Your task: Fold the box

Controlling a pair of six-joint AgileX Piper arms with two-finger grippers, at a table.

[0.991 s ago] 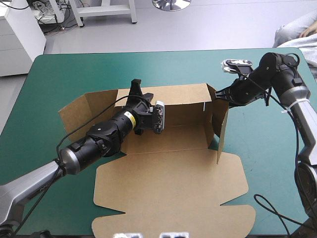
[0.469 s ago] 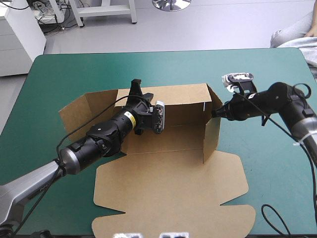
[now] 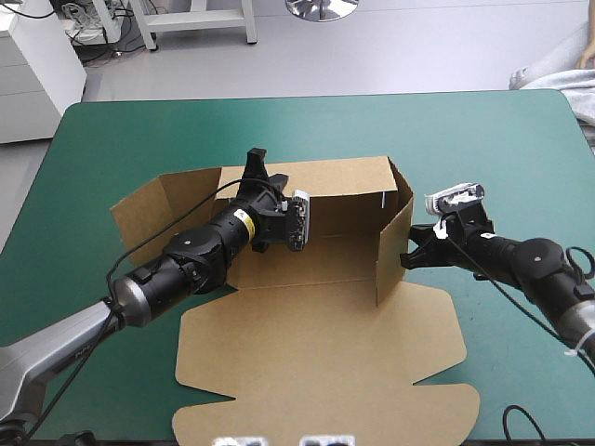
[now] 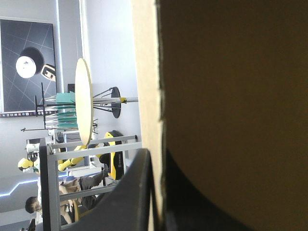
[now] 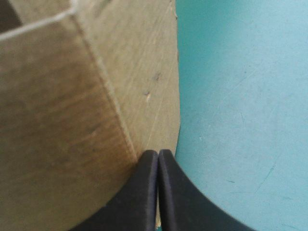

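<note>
Wall-raising is the step in hand: the brown box (image 3: 316, 255) sits mid-table (image 3: 139, 130), its lid (image 3: 316, 372) flat toward the near edge. The left claw (image 3: 257, 172) is clamped on the top of the far wall (image 3: 339, 177), one black finger on each side of the board. The right claw (image 3: 407, 257), fingers pressed together in one point, touches the outside of the side wall (image 3: 394, 246) just ahead of it. Next, I judge, that wall needs a steady inward push to stand square.
</note>
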